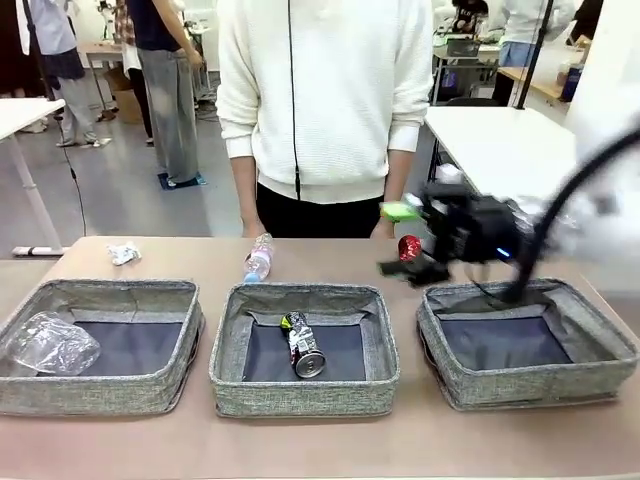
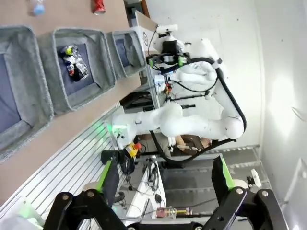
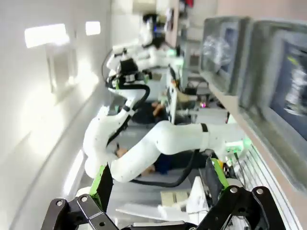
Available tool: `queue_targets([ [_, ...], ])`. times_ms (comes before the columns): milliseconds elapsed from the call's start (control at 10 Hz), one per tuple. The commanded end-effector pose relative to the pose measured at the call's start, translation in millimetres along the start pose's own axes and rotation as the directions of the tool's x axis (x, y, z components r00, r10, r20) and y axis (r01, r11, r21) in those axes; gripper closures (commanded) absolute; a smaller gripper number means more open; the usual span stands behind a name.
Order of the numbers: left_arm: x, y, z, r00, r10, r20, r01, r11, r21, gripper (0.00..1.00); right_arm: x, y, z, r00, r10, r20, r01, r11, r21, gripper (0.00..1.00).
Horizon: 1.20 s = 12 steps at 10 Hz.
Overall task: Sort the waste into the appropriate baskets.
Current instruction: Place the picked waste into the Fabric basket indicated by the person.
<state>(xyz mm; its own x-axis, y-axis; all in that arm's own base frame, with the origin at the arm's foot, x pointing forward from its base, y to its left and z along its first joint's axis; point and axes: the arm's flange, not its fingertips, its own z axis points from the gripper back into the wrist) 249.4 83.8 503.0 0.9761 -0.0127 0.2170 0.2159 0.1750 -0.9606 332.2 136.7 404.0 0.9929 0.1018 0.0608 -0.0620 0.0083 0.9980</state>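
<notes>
My right jaws stand wide open with nothing in them. In the front view, right of centre, one green pad shows above the red can (image 1: pixel 409 247) and one dark finger below it. The jaws are blurred there, so I cannot tell whether I am truly around the can or only in front of it. My own wrist view shows nothing between the fingers, so I judge the can is not yet caught. My left jaws are also fully apart and empty, shown along the bottom of the left wrist view.

The red can rests on the tabletop (image 1: pixel 300 445), just behind the far wall of the right basket (image 1: pixel 520 385), whose dark bottom is bare. The middle basket (image 1: pixel 300 395), at lower centre, already holds the black-silver can (image 1: pixel 303 346), so I take that as the red can's home. The left basket (image 1: pixel 100 393) holds the crumpled clear plastic (image 1: pixel 50 343).

To do this well, I should centre the can between the pads before closing and grip across its round body. Then I should lift it high enough to clear the soft basket walls and let go low beside the other can. A skewed pinch could send it rolling. The person (image 1: pixel 320 100) stands close behind, at upper centre, so I should keep my reach short.

The clear bottle with blue cap (image 1: pixel 258 258) and the paper wad (image 1: pixel 124 253) wait farther left.
</notes>
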Motion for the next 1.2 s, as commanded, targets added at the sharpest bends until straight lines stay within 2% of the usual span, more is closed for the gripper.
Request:
queue_targets([
  [0, -3, 15, -13, 0.998, 0.004, -0.06, -0.006, 0.999, -0.032, 0.0, -56, 18, 57, 0.989, 0.058, 0.135, -0.047, 0.996, -0.081, 0.0],
  [200, 5, 27, -8, 0.997, 0.052, -0.057, -0.054, 0.998, -0.021, 0.0, -113, 50, 92, 0.965, 0.15, 0.217, -0.11, 0.976, -0.186, 0.0],
  [400, 8, 38, -5, 0.995, 0.073, -0.062, -0.073, 0.997, 0.004, 0.0, -163, 103, 112, 0.967, 0.154, 0.203, -0.091, 0.953, -0.29, 0.0],
  [500, 9, 38, -2, 0.996, 0.071, -0.054, -0.072, 0.997, -0.012, 0.0, -172, 111, 114, 0.975, 0.116, 0.189, -0.051, 0.946, -0.32, 0.0],
  [600, 12, 40, -1, 0.997, 0.074, 0.023, -0.074, 0.997, -0.001, 0.0, -166, 102, 108, 0.986, 0.044, 0.163, 0.02, 0.929, -0.37, 0.0],
  [700, 8, 37, -6, 0.993, 0.099, -0.057, -0.1, 0.995, -0.012, 0.0, -87, 127, 146, 0.963, 0.168, 0.209, -0.099, 0.947, -0.305, 0.0],
  [1100, 8, 37, -6, 0.993, 0.099, -0.057, -0.1, 0.995, -0.012, 0.0, -87, 127, 146, 0.963, 0.168, 0.209, -0.099, 0.947, -0.305, 0.0],
])
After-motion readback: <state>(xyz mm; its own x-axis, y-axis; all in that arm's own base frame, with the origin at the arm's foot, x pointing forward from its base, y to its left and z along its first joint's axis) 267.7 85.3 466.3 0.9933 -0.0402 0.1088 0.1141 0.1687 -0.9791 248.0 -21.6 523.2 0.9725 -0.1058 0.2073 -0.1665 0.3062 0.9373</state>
